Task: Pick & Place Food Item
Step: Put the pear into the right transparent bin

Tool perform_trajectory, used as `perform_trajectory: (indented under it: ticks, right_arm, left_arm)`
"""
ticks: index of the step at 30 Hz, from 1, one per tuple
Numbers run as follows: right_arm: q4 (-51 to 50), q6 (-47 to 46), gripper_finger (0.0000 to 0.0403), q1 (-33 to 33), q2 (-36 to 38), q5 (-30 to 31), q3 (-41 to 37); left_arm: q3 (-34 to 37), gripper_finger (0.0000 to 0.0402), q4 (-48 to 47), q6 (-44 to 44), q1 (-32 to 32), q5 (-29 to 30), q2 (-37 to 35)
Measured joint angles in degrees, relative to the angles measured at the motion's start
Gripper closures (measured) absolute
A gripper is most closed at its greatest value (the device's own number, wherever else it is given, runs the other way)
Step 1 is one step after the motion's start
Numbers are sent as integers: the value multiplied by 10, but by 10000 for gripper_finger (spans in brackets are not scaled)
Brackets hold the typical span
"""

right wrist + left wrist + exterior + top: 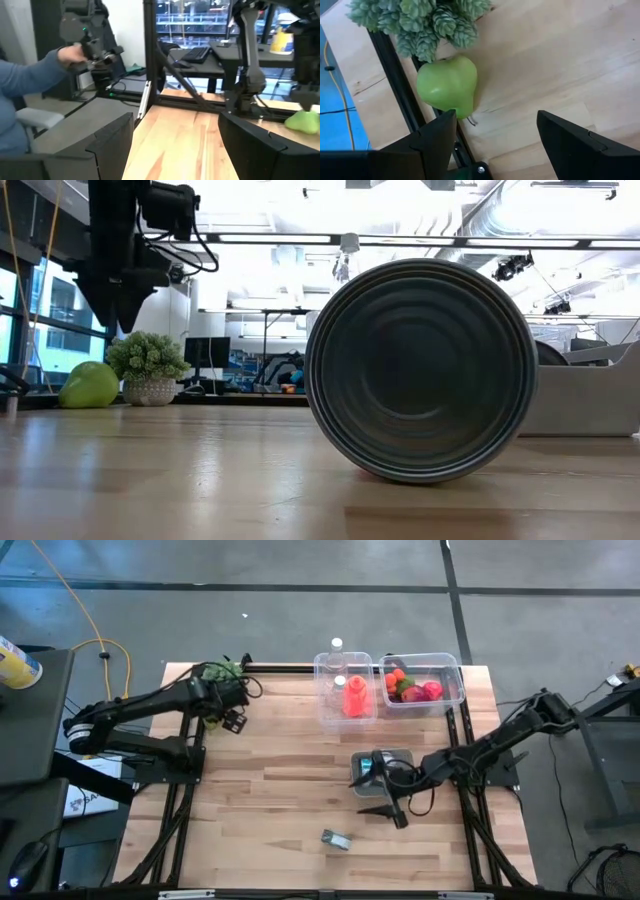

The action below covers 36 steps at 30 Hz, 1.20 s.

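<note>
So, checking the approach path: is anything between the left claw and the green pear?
No. In the left wrist view, only bare wood separates the open left claw from the green pear.

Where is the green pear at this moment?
The pear lies at the table's far left corner, beside the small plant, just ahead of the open left gripper in the left wrist view.

The wooden table carries 2 clear bins at its far edge, the left bin touching the right bin, both beyond the right gripper. A green pear lies just ahead of the left gripper, touching a small potted plant. A metal can lies on its side near the right gripper, toward the front edge.
</note>
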<state>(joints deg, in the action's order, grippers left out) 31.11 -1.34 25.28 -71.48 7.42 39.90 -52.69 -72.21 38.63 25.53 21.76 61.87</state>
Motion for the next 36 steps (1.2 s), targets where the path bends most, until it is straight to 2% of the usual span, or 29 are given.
perform_trajectory:
  ticks: [14, 20, 26, 36]
  right_arm:
    - [-38, 1, 123, 18, 0, 0, 0]
    - [-38, 1, 123, 18, 0, 0, 0]
    - [-39, -2, 123, 18, 0, -1, 0]
    - [-44, -3, 123, 18, 0, -1, 0]
  left_arm:
    - [0, 130, 0, 24, -12, -2, 0]
    - [0, 76, -1, 21, -15, -1, 0]
    - [0, 12, -3, 17, -18, 42, 0]
    - [0, 5, -20, 10, -4, 63, 0]
